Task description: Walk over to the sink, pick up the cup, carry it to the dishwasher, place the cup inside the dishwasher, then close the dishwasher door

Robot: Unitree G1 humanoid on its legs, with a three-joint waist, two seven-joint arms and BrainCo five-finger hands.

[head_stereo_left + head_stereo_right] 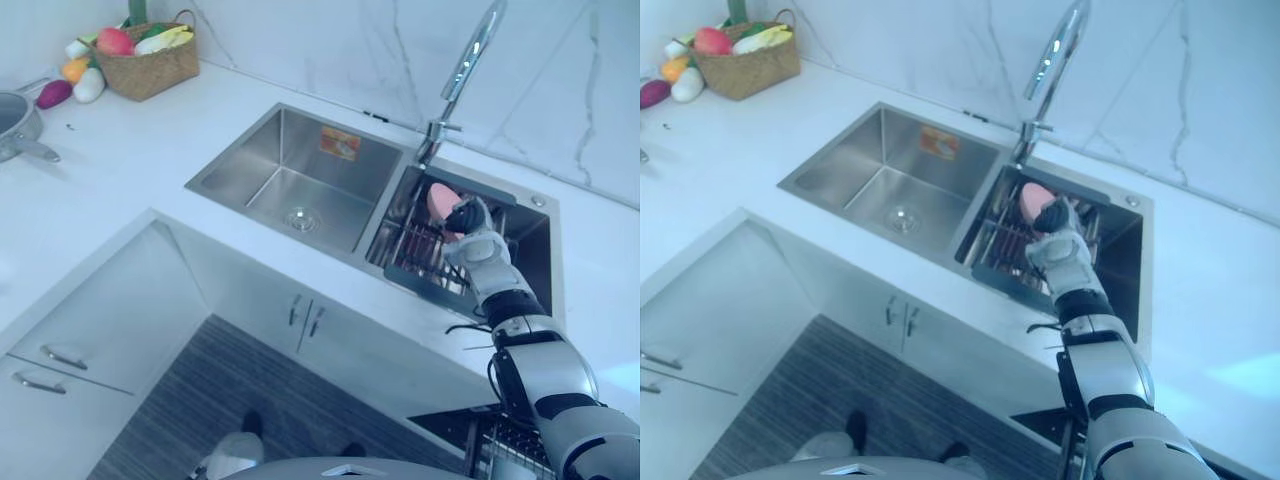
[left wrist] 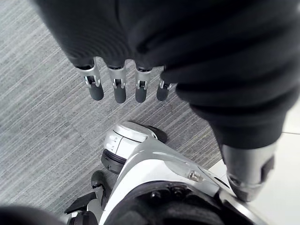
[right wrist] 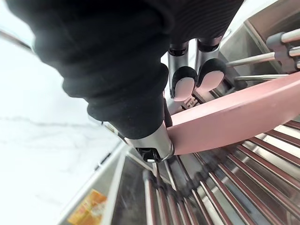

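Right now I have the right hand (image 1: 472,240) reaching over the near edge of the sink (image 1: 262,145) into its right basin, where the pink plate (image 1: 440,199) sits on the dish rack (image 1: 415,262). From the head views the plate looks upright on its edge, with a round pink face turned toward the far left. In the right wrist view the plate's edge runs as a pink band across the rack bars. Dark-tipped fingers (image 3: 185,84) are still short of it on one side and the thumb (image 3: 152,143) on the other, so the hand is not yet clamped on it. The tap (image 1: 465,70) rises just beyond. On the white countertop (image 1: 130,150), far left, stands a woven basket (image 1: 150,68) of produce. My left hand (image 2: 116,86) hangs over the grey striped floor (image 2: 37,117), fingers straight and holding nothing.
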